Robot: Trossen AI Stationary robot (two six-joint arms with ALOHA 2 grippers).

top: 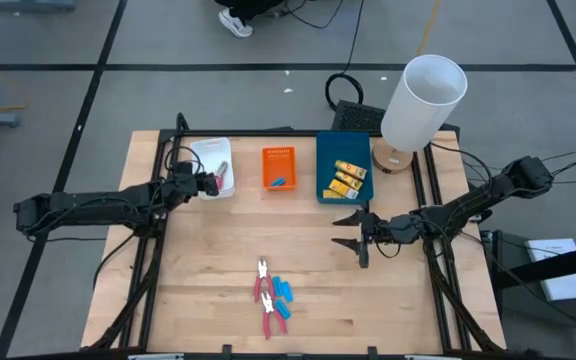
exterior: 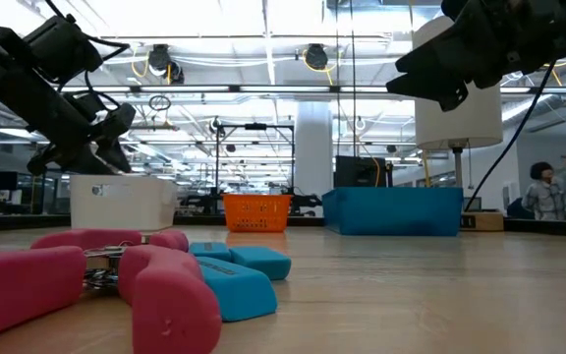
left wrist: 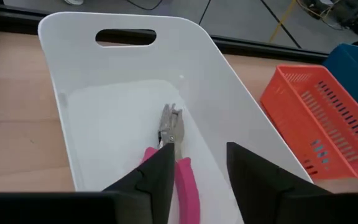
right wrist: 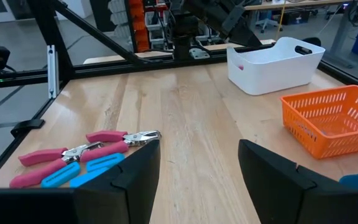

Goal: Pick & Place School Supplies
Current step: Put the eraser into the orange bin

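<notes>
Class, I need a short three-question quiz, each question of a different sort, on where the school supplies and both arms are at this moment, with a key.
1. True or false: the pink-handled pliers in the white plastic bin lie under the left gripper.
2. Which bin holds the yellow rectangular packets? A white; B orange; C blue.
3. Fill in: the right gripper, fingers open, hovers over bare ____ table.

Key: 1 true; 2 C, the blue plastic bin; 3 wooden, the light wooden table.

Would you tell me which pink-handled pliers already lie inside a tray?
The pink-handled pliers in the white tray, below the left gripper; the other two lie on the bare table.
</notes>
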